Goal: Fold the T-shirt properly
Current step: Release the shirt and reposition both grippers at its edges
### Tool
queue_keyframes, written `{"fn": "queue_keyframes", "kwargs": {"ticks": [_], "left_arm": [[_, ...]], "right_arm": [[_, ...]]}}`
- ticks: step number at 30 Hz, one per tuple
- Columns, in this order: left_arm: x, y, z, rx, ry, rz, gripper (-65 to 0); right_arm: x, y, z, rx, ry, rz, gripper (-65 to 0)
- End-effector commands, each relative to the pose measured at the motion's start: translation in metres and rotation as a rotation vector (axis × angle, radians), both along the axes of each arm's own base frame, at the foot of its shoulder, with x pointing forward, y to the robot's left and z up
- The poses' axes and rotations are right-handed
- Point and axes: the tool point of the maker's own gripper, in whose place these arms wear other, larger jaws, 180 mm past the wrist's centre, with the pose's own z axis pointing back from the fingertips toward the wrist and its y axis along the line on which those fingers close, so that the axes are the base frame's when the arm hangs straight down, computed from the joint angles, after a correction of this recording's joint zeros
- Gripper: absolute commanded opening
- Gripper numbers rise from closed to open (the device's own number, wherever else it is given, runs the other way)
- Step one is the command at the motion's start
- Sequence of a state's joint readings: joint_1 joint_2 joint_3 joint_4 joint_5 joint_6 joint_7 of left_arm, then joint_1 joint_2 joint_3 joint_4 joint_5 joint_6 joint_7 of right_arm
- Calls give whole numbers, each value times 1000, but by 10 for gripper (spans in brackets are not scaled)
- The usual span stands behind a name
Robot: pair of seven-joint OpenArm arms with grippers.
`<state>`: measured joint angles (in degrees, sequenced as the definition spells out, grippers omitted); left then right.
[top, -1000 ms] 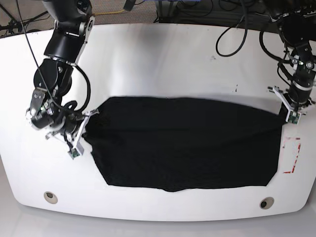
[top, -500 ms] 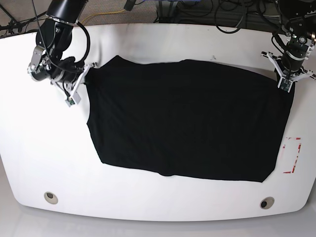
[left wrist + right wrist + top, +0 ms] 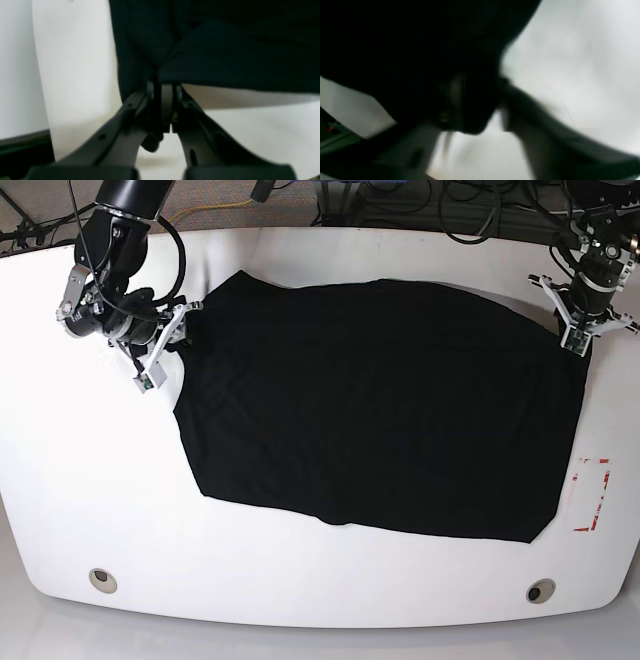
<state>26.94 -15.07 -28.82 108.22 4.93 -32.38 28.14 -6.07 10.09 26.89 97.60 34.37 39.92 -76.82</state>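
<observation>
I see the black T-shirt (image 3: 385,405) spread flat across the white table (image 3: 300,580). My left gripper (image 3: 162,92) is clamped on its corner; my right gripper's (image 3: 180,330) jaws stand apart around the opposite corner.

A white table (image 3: 330,580) with rounded corners fills most of the base view. Two round fittings (image 3: 101,579) sit near its front edge, red markings (image 3: 592,495) near its right side. Black cables (image 3: 440,205) lie on the floor behind.

One T-shirt (image 3: 385,405), two claws (image 3: 183,320) (image 3: 578,330)
</observation>
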Motion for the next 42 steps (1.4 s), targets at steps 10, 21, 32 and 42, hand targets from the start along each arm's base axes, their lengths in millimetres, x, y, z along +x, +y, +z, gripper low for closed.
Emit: {"fn": "queue_keyframes", "kwargs": {"ticks": [10, 21, 32, 42], "left_arm": [[6, 0, 10, 10, -36, -14, -650], [4, 2, 5, 0, -27, -7, -650], [4, 1, 5, -2, -27, -9, -650], [3, 4, 6, 2, -30, -2, -650]], "right_arm": [[-38, -15, 17, 147, -76, -210, -170], [-88, 8, -6, 234, 35, -266, -170], [-85, 58, -17, 256, 66, -148, -170], [-87, 81, -21, 264, 91, -96, -265]]}}
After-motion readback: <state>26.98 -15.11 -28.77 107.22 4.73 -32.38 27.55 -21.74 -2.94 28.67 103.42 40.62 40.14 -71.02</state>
